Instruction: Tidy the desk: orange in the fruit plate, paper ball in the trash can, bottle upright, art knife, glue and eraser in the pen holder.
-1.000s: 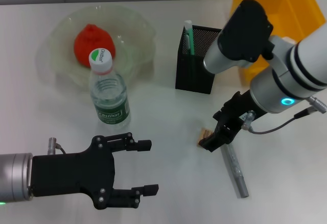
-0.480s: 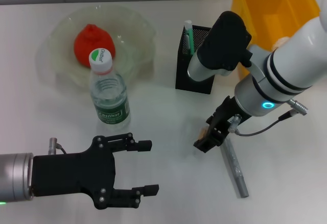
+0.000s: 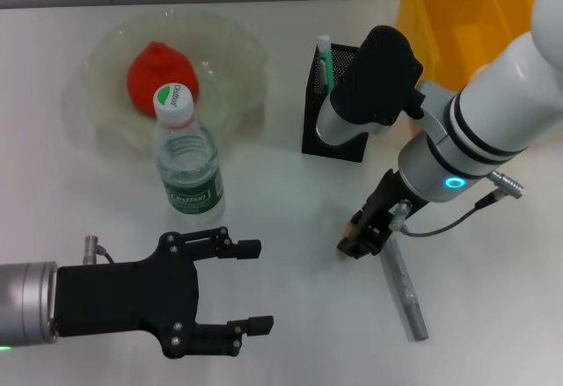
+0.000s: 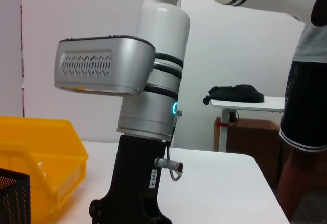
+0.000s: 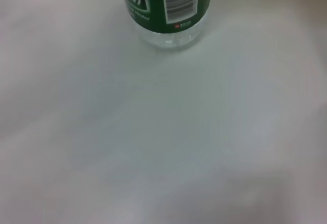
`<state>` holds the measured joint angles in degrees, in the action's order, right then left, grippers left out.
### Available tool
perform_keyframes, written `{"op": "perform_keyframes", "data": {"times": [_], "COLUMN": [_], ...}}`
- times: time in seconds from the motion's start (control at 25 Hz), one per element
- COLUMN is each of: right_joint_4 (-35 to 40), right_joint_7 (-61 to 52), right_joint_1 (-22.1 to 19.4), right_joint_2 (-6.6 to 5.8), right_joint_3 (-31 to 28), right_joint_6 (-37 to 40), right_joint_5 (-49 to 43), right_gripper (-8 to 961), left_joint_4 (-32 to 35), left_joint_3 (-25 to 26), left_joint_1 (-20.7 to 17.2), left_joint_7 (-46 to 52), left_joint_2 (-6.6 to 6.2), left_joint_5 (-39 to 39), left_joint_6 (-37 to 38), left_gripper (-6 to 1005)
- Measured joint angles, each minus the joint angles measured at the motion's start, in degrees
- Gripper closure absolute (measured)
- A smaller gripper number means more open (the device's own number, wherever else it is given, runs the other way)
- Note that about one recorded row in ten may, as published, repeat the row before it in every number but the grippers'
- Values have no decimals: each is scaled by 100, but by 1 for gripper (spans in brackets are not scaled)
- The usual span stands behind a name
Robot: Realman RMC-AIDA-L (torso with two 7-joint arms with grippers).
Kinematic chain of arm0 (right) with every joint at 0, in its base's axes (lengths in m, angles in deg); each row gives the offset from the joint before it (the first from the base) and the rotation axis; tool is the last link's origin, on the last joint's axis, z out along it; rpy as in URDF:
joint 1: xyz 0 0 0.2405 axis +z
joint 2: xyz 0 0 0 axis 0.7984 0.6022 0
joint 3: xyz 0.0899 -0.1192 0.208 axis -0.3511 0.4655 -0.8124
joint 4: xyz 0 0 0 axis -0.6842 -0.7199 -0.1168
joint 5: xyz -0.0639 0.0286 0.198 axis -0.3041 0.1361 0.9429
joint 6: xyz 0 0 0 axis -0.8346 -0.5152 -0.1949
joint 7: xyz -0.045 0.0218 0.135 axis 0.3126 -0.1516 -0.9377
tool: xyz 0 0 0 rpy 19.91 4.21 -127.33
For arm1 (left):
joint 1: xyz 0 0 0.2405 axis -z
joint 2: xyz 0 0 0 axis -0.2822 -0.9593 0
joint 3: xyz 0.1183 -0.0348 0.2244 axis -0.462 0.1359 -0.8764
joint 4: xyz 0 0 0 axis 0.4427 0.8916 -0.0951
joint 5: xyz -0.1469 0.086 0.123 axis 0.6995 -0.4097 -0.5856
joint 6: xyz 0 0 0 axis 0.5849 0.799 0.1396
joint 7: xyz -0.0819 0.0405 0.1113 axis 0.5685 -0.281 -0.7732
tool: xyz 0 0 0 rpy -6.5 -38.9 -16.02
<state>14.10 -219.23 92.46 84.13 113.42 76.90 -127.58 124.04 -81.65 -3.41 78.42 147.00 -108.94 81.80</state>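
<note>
Reaching down toward the desk (image 3: 281,193), the right gripper (image 3: 363,235) sits just in front of the pen holder (image 3: 339,105), right over a small tan eraser (image 3: 354,225) that peeks out at its tip. Whether its fingers are closed on the eraser cannot be told. The grey art knife (image 3: 405,291) lies just beside that gripper, on the side away from the bottle (image 3: 186,153). A green-and-white glue stick (image 3: 325,62) stands inside the pen holder. Well to the left of the pen holder, the bottle stands upright, and the orange (image 3: 158,74) rests in the fruit plate (image 3: 224,43) behind it. The left gripper (image 3: 249,287) hovers in front of the bottle, fingers spread wide and holding nothing.
</note>
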Motion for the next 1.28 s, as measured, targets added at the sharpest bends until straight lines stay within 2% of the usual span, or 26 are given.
{"op": "perform_keyframes", "data": {"times": [0.12,0.2,0.24,0.28,0.48,0.56,0.64,0.68,0.76,0.84,1.08,1.28], "right_joint_4": [153,499,942,942,2904,3449,3564,3382,3247,2793,1469,1242], "right_joint_7": [-50,-106,-122,-122,-94,-31,55,132,180,287,427,384], "right_joint_1": [-41,-149,-303,-303,-1079,-1301,-1348,-1305,-1266,-1117,-512,-350], "right_joint_2": [-1,-11,-23,-23,-25,-9,-13,-32,-41,-49,-40,-41], "right_joint_3": [6,-25,-122,-122,-924,-1333,-1665,-1892,-1960,-2065,-2070,-2067], "right_joint_6": [42,123,215,215,264,160,4,-181,-266,-474,-813,-755], "right_joint_5": [-9,-13,-14,-14,7,11,6,-3,-3,10,33,7], "right_gripper": [568,569,570,570,579,583,587,589,593,597,600,601], "left_joint_4": [4,9,12,14,13,9,6,6,5,1,-2,-2], "left_joint_3": [5,7,7,8,6,5,4,4,-1,-6,-5,-1], "left_joint_1": [2,2,2,2,-1,-4,-6,-5,-2,-1,1,2], "left_joint_7": [2,3,3,3,3,4,3,2,1,1,3,3], "left_joint_2": [0,0,0,0,1,0,0,0,0,0,0,0], "left_joint_5": [0,0,0,1,1,1,1,1,1,0,1,0], "left_joint_6": [-1,4,14,27,35,37,38,39,40,40,19,3], "left_gripper": [215,215,215,215,215,215,215,215,215,215,215,215]}}
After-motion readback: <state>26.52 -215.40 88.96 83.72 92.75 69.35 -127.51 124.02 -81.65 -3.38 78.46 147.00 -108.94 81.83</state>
